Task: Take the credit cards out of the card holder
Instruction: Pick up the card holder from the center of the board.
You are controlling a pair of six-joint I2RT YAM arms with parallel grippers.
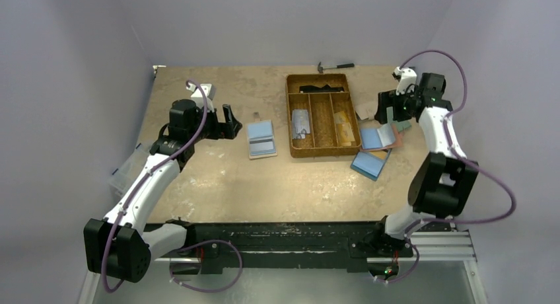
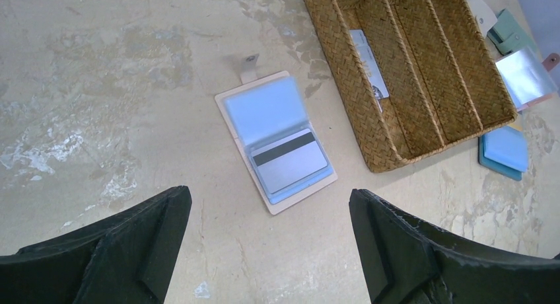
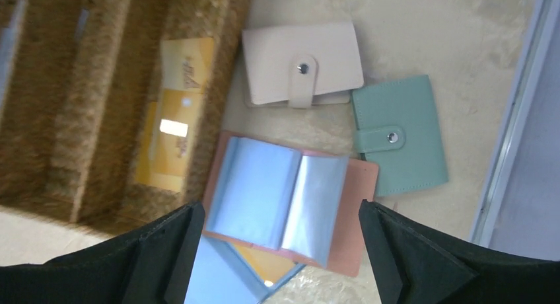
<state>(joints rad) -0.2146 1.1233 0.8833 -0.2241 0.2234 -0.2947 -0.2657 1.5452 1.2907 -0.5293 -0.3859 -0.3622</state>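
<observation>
You have the card holder lying open on the table, just left of the compartment tray and apart from it, with a credit card in its near half. Behind the tray lies a hammer. Right of the tray sit four more holders — one open holder overlapping another, two shut ones behind them.

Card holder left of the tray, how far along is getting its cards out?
Done: the card holder lies open, and a grey card sits in the tray. In hand: nothing; the left hand is open and empty near the holder, and the right hand is open above a pink holder. Left: a striped card sits in the holder's lower sleeve, not yet pulled out.
</observation>
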